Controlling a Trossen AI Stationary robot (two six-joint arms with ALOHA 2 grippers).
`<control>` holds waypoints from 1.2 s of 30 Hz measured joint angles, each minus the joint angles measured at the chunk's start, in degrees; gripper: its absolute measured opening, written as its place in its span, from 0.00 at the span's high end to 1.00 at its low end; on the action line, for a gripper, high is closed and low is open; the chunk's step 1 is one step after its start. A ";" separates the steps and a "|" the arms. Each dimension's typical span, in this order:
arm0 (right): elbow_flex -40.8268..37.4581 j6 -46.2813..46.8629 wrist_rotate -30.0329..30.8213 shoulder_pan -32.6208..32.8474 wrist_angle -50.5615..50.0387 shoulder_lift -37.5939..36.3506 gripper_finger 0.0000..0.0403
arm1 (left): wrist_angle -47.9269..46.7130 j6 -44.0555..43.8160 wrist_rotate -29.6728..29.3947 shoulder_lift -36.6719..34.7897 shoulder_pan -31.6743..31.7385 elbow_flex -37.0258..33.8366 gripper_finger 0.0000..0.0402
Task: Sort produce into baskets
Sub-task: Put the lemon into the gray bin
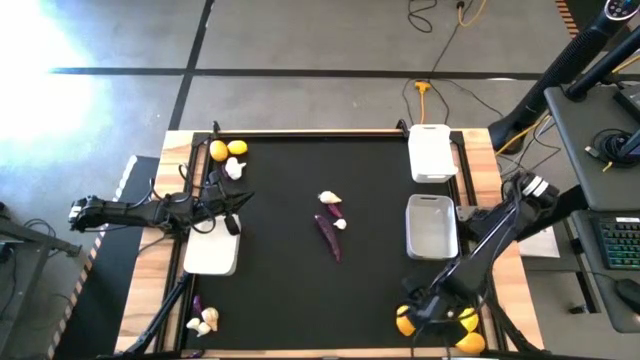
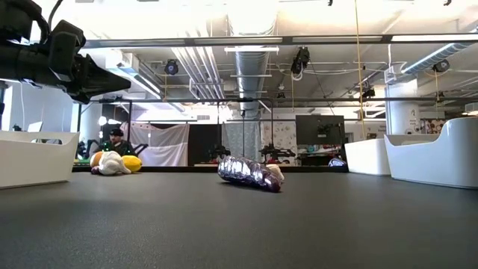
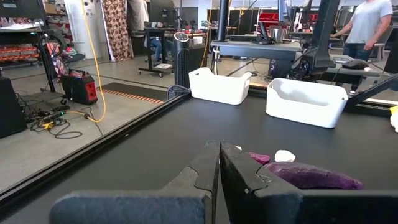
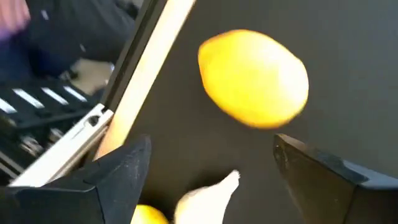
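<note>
My right gripper (image 4: 211, 165) hung spread wide over a lemon (image 4: 254, 78); my left gripper (image 3: 219, 163) sat pinched shut, empty, above the nearest basket (image 1: 212, 250).

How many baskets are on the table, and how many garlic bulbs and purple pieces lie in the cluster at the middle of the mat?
Baskets: 3
Garlic bulbs, middle cluster: 2
Purple pieces, middle cluster: 2
Total: 7
</note>
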 joint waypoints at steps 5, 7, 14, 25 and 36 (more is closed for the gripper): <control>8.70 -11.15 4.39 0.02 -11.44 5.78 0.22 | 0.00 0.00 -0.01 0.00 0.00 0.00 1.00; 11.25 -14.70 6.81 0.54 -17.05 7.76 0.24 | -0.02 -0.01 -0.01 0.00 0.00 0.00 1.00; 15.14 -27.26 10.67 2.55 -20.23 13.24 0.27 | -0.02 0.00 -0.01 0.00 0.00 0.00 1.00; 19.99 -42.99 13.50 3.47 -20.19 17.58 0.28 | -0.02 -0.02 -0.01 0.00 0.00 0.00 1.00; 21.24 -44.58 13.58 3.87 -20.29 17.32 0.20 | -0.02 0.00 -0.01 0.00 0.00 0.00 1.00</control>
